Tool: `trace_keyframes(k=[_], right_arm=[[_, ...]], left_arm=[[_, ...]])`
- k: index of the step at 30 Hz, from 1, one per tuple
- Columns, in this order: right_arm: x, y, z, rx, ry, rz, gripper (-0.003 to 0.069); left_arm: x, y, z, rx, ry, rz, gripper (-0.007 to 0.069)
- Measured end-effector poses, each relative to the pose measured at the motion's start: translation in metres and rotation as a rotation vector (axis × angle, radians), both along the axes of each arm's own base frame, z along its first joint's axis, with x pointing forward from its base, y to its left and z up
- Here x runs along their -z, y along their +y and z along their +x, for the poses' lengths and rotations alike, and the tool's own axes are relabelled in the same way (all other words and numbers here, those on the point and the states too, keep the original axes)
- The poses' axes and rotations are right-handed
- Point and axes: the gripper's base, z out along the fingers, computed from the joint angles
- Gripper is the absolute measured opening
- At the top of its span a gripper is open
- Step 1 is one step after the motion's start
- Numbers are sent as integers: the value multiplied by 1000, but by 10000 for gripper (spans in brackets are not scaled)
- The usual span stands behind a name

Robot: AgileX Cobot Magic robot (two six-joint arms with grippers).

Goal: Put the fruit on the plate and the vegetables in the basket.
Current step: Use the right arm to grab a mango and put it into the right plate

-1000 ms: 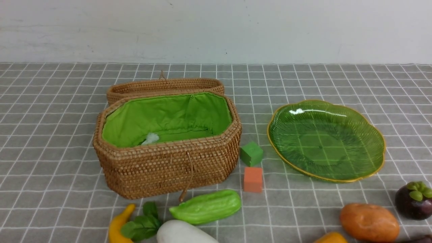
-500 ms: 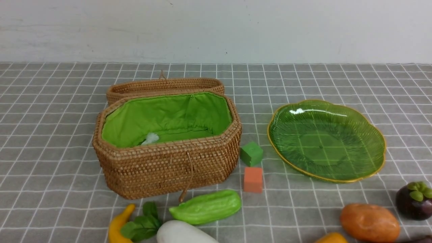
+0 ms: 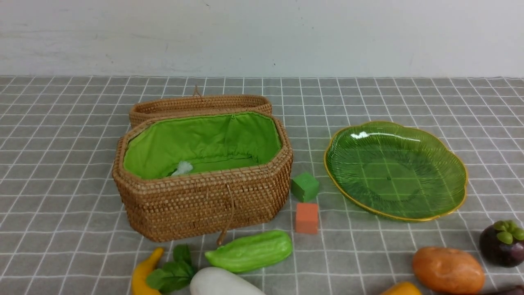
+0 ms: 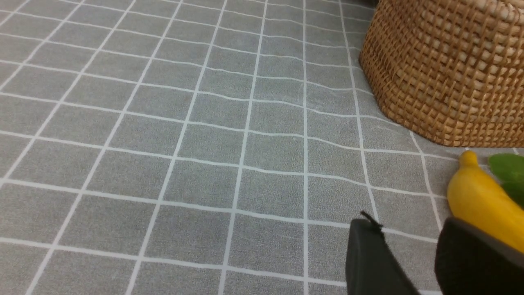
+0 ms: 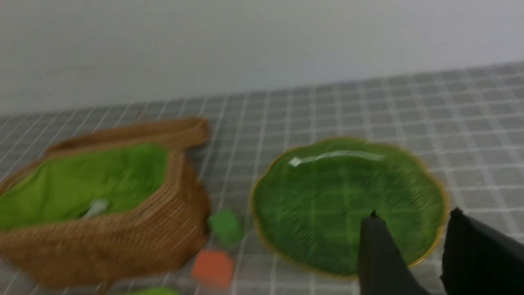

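The open wicker basket (image 3: pixel 204 205) stands left of centre, and the green plate (image 3: pixel 393 172) lies bare to its right. Along the front edge lie a banana (image 3: pixel 143 274), a white radish (image 3: pixel 221 282), a green gourd (image 3: pixel 249 250), a mango tip (image 3: pixel 403 289), a potato (image 3: pixel 448 269) and a mangosteen (image 3: pixel 502 243). Neither gripper shows in the front view. My left gripper (image 4: pixel 405 223) is open and empty just above the cloth, with the banana (image 4: pixel 479 205) beside one finger. My right gripper (image 5: pixel 413 215) is open and empty, raised on the near side of the plate (image 5: pixel 327 192).
The basket's lid (image 3: pixel 200 104) lies behind it. A green cube (image 3: pixel 305 186) and an orange cube (image 3: pixel 307 218) sit between basket and plate. A dark purplish piece (image 3: pixel 511 291) peeks in at the front right corner. A grey checked cloth covers the table; a white wall stands behind.
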Motion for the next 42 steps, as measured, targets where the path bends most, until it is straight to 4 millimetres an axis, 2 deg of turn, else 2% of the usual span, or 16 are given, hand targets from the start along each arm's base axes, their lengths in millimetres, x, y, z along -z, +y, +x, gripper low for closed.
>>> trace_keyframes(k=[1,6,7,9,11,12,13,14,17,20,22,25,29,37,39,42], right_arm=[[0,0,0,-3,7,2,241],[35,33,17,-389,304,-273,252],[36,35,19,-406,315,-288,255],[43,46,30,-481,427,-326,295],[46,53,38,-466,503,-270,342],[50,58,47,-416,592,-179,396],[51,59,48,-418,601,-177,396],[56,64,55,-364,700,-90,468],[80,73,72,-240,933,18,607],[101,80,88,-38,1107,168,671],[109,82,97,125,1162,289,676],[115,82,105,259,1157,382,664],[126,77,108,455,1151,491,611],[151,74,102,568,1216,539,579],[163,75,104,588,1216,544,578],[169,77,110,589,1209,554,577]], left_arm=[[0,0,0,0,0,0,239],[0,0,0,0,0,0,239],[0,0,0,0,0,0,239],[0,0,0,0,0,0,239],[0,0,0,0,0,0,239],[0,0,0,0,0,0,239],[0,0,0,0,0,0,239],[0,0,0,0,0,0,239],[0,0,0,0,0,0,239],[0,0,0,0,0,0,239],[0,0,0,0,0,0,239],[0,0,0,0,0,0,239],[0,0,0,0,0,0,239],[0,0,0,0,0,0,239],[0,0,0,0,0,0,239],[0,0,0,0,0,0,239]])
